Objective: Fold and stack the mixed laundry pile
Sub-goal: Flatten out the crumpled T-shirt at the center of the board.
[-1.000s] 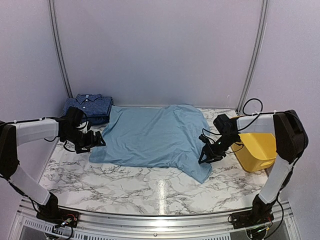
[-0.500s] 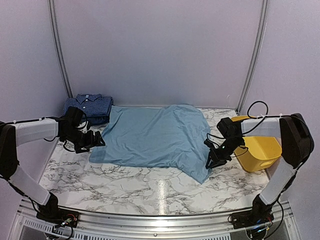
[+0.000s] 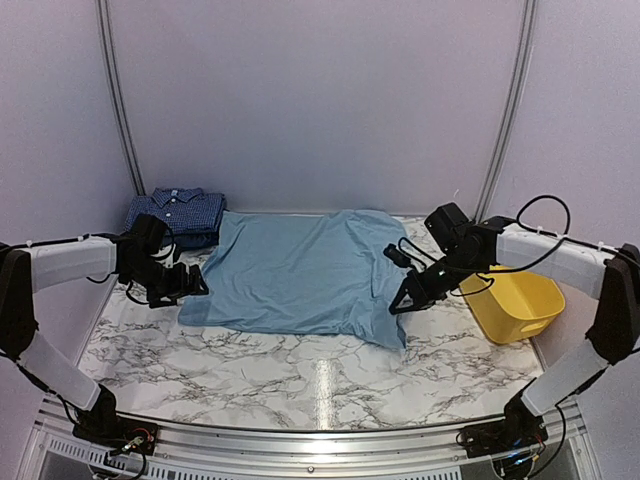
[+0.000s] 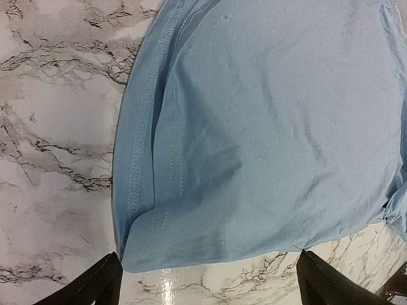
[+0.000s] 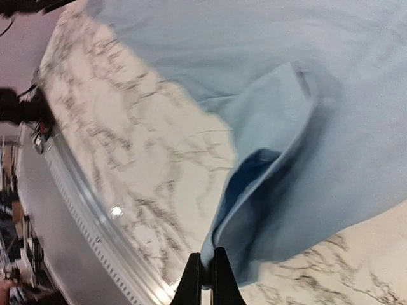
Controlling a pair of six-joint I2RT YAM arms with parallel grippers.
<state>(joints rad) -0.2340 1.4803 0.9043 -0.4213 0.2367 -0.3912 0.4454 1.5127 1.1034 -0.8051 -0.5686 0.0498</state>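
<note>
Light-blue T-shirt [image 3: 300, 270] spread on marble table [image 3: 300, 380]; right gripper [image 3: 398, 305] pinches its lifted right edge; left gripper [image 3: 192, 284] spread wide over left hem.

The left arm [image 3: 70, 262] and right arm [image 3: 545, 250] have white shells, black joints, looping black cables [image 3: 545, 198].

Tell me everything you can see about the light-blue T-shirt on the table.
The light-blue T-shirt is plain, of soft knit-looking fabric, with a double-stitched hem. It lies spread almost flat and slightly wrinkled on the marble table. The shut right hand pinches its near right corner and holds it raised, so the cloth folds there. The open left hand hovers at its near left corner without gripping it.
</note>
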